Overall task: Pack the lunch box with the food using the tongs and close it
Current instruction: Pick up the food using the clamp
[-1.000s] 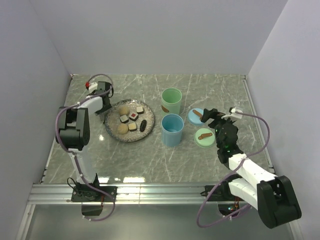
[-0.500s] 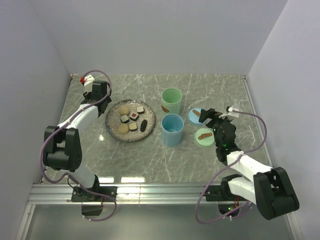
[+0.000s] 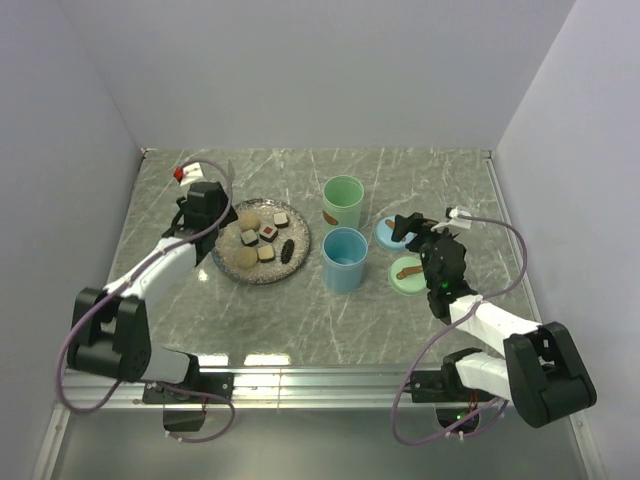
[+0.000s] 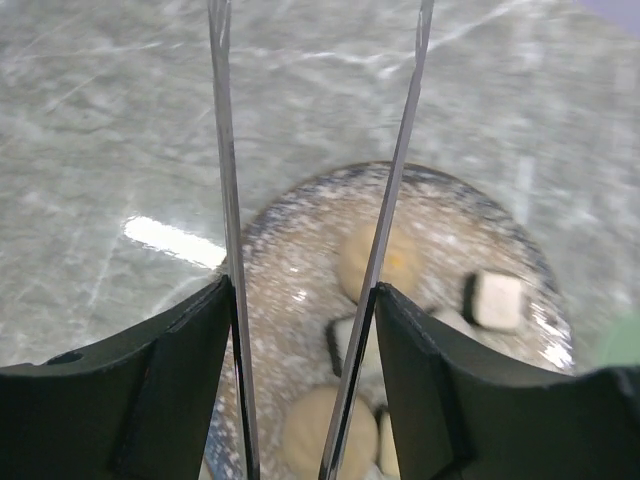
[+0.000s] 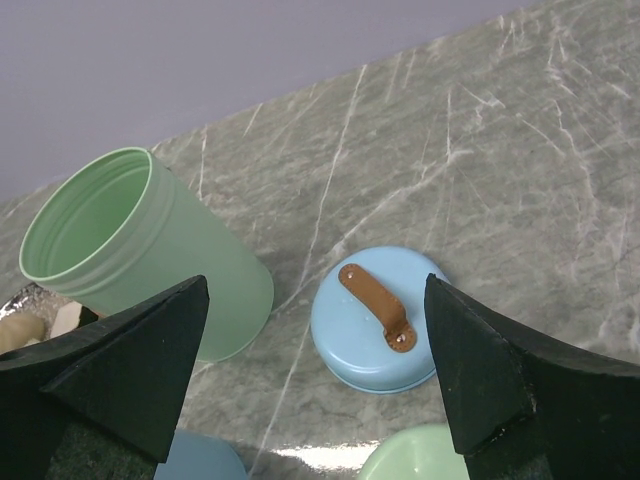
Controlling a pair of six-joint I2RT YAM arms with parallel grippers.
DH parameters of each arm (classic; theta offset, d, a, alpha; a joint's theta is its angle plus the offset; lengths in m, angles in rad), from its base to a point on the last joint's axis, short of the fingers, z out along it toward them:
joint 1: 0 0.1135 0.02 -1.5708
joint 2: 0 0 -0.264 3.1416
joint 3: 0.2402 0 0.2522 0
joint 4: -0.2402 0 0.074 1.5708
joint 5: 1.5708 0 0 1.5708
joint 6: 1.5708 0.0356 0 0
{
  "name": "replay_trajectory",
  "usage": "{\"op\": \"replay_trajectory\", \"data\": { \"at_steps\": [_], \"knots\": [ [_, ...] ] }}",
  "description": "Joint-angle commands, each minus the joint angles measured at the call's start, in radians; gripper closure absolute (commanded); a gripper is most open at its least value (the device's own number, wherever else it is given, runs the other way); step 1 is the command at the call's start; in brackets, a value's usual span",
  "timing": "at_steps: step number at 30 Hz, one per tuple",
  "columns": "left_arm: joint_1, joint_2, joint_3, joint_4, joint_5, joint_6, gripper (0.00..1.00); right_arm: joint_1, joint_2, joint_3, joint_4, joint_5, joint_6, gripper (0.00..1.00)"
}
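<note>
Likely step: pickup approach. Left end effector (image 4: 303,290) clamped on tongs (image 4: 224,150), beside plate (image 3: 262,281); food (image 3: 268,231) on plate, 9 o'clock of blue lunch box cup (image 3: 345,260). Right end effector (image 5: 317,290) apart. Next: aim tips, pinch one piece.

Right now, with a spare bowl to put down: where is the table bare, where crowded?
Bare: the near strip of table between the plate, the blue cup and the arm bases; the far strip behind the green cup. Crowded: cups, blue lid and green lid bunch together by the right gripper; the left gripper holds tongs at the plate's left edge.
</note>
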Motion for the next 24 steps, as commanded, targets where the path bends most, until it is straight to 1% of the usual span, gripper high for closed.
{"op": "replay_trajectory", "data": {
  "at_steps": [1, 3, 5, 6, 7, 11, 16, 20, 24],
  "knots": [
    [-0.007, -0.118, -0.057, 0.139, 0.101, 0.03, 0.36, 0.011, 0.022, 0.059, 0.019, 0.021, -0.003, 0.05],
    [-0.01, -0.172, -0.083, 0.124, 0.142, 0.015, 0.36, 0.013, 0.028, 0.062, 0.013, 0.027, -0.003, 0.05],
    [-0.018, -0.217, -0.092, 0.103, 0.152, 0.007, 0.37, 0.014, 0.028, 0.064, 0.01, 0.029, -0.003, 0.05],
    [-0.026, -0.264, -0.114, 0.081, 0.172, -0.011, 0.38, 0.014, 0.025, 0.059, 0.004, 0.029, -0.003, 0.06],
    [-0.026, -0.264, -0.126, 0.081, 0.172, -0.017, 0.38, 0.014, 0.02, 0.059, 0.002, 0.03, -0.002, 0.05],
    [-0.044, -0.342, -0.175, 0.058, 0.25, -0.042, 0.39, 0.014, -0.001, 0.045, -0.001, 0.026, 0.004, 0.06],
    [-0.072, -0.444, -0.258, -0.002, 0.287, -0.083, 0.39, 0.014, -0.039, 0.027, -0.013, 0.015, 0.008, 0.06],
    [-0.109, -0.536, -0.301, -0.058, 0.25, -0.109, 0.39, 0.014, -0.067, 0.015, -0.027, 0.013, 0.008, 0.06],
    [-0.132, -0.606, -0.315, -0.143, 0.165, -0.137, 0.4, 0.014, -0.104, -0.001, -0.035, 0.007, 0.009, 0.06]
  ]
}}
